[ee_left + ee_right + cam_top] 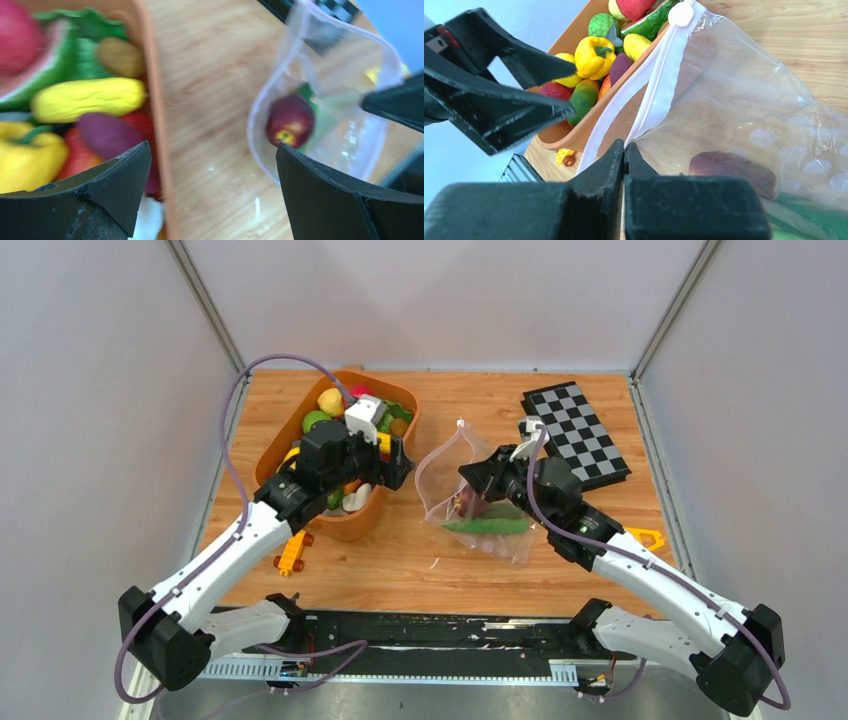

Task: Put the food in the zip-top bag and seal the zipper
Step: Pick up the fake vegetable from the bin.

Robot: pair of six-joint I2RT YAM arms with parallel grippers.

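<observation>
The zip-top bag point(478, 502) lies mid-table with its mouth held open. Inside are a green cucumber point(487, 526) and a dark red piece point(467, 502). My right gripper point(472, 476) is shut on the bag's upper mouth edge; the right wrist view shows it point(625, 146) pinching the whitish zipper point(658, 75). The rest of the food, including a yellow pepper point(594, 55), fills the orange tub point(372, 510). My left gripper point(402, 466) hangs open and empty over the tub's right rim point(156, 105), facing the bag point(340, 65) and the red piece point(290, 120).
A folded checkerboard point(578, 433) lies at the back right. A yellow toy car point(291, 552) sits in front of the tub. A yellow handled object point(647, 537) lies by my right arm. Walls close in the table on three sides.
</observation>
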